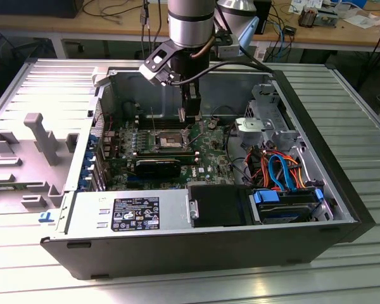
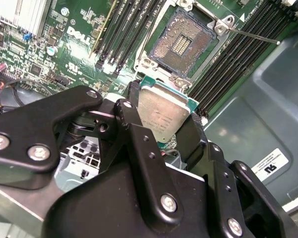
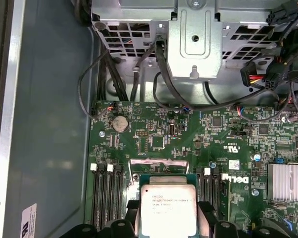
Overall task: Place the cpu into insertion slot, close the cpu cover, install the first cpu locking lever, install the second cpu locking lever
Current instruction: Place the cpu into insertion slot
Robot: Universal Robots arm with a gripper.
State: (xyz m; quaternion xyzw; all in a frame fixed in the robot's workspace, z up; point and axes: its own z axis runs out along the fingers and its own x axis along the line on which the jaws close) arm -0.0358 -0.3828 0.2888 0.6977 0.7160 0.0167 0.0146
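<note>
The first step is in hand: the tool [image 2: 163, 124], clamped on the edges of the cpu [image 2: 161, 111], holds it above the board near the bare insertion slot [image 2: 181, 44], and seating it likely calls for level, square alignment.

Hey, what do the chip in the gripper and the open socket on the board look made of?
The cpu: silver-grey metal lid, matte sheen, on a green edge, probably circuit laminate. The insertion slot: shiny metal rim that glints; its dark centre, speckled with fine contacts, looks like plastic, though that's uncertain.
</note>
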